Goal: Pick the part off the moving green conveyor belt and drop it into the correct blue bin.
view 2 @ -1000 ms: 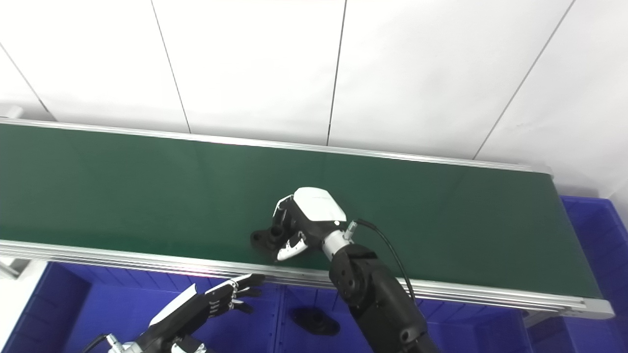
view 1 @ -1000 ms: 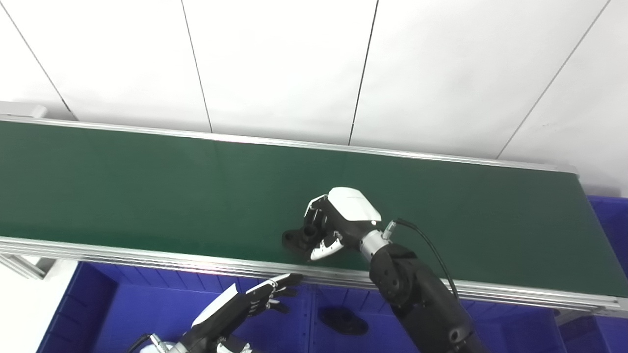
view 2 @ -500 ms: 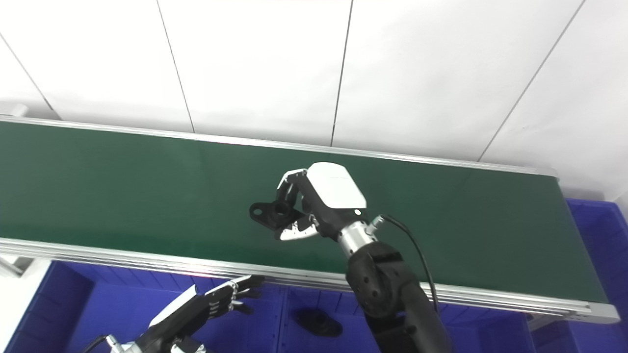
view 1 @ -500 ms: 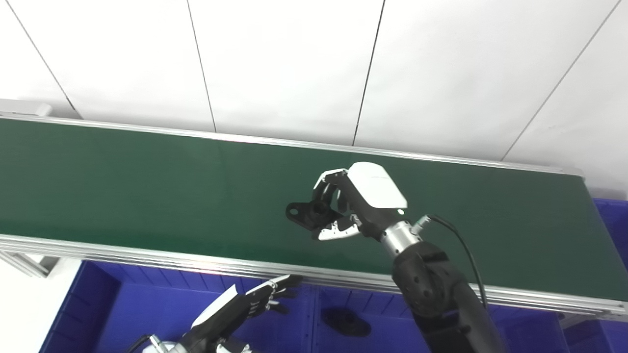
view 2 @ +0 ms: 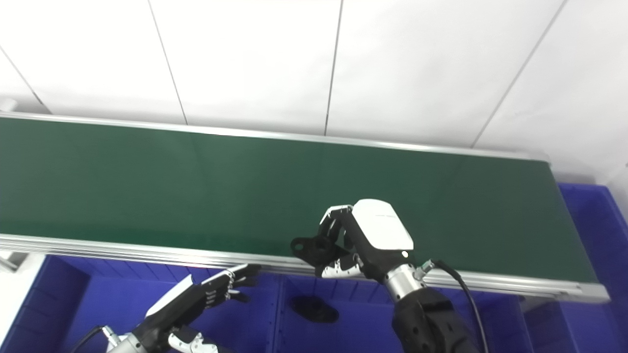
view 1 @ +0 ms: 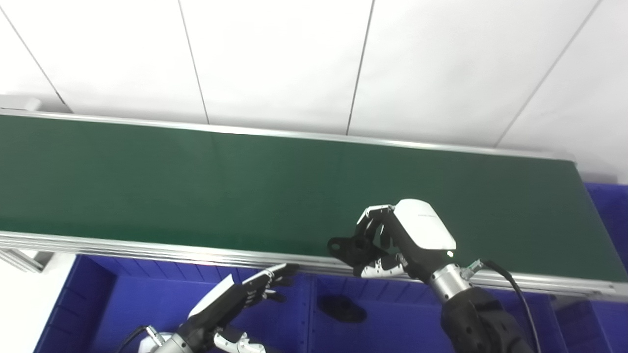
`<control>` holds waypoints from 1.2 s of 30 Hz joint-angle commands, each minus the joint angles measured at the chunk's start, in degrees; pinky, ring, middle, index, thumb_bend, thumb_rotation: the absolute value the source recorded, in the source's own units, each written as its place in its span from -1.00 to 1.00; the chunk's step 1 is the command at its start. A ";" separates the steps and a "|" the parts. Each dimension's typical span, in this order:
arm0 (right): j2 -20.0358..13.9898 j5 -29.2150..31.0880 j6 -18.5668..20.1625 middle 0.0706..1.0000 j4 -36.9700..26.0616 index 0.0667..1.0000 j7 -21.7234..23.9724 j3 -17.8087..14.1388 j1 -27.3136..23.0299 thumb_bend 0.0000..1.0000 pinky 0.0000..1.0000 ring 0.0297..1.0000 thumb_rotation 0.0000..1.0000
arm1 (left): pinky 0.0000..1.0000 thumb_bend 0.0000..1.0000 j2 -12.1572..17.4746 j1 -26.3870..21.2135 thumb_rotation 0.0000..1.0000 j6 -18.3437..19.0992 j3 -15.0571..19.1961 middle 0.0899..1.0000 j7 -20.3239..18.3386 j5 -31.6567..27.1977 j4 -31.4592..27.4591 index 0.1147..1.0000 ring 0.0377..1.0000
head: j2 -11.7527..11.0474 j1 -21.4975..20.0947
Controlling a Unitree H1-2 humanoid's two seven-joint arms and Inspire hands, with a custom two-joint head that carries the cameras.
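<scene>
My right hand is shut on a black flanged part, holding it in the air over the near rail of the green conveyor belt. The part sticks out to the left of the fingers. Below the rail lie the blue bins. One bin under the held part holds another black part. My left hand hovers open over the blue bins at the bottom, fingers stretched toward the rail.
The belt's aluminium near rail runs across the picture between belt and bins. Another blue bin stands past the belt's right end. White wall panels rise behind the belt.
My right hand closed on the part on the belt, lifted it, then carried it right and toward me to the near rail. The left hand has barely moved.
</scene>
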 commanded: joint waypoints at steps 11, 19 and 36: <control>-0.61 -3.58 1.14 -0.14 -2.79 -0.07 4.10 2.08 11.60 0.04 -0.47 -0.36 -1.00 | 0.51 0.45 1.72 0.95 -0.23 1.30 0.99 0.81 0.13 -1.84 -5.03 0.79 0.72 | 4.22 -0.78; 0.36 -7.42 2.53 0.44 -0.75 0.48 8.44 2.47 12.34 0.22 0.04 0.30 -0.78 | 0.50 0.44 1.96 1.24 -0.23 2.31 1.15 0.80 0.23 -2.00 -6.59 0.78 0.71 | 5.39 -1.05; 9.18 4.50 -1.60 0.90 -6.29 0.87 -7.18 -2.98 19.62 0.31 0.69 0.85 -0.23 | 0.50 0.47 2.56 1.45 -0.19 4.02 1.44 0.81 -0.11 -2.73 -7.80 0.80 0.72 | 6.36 -0.37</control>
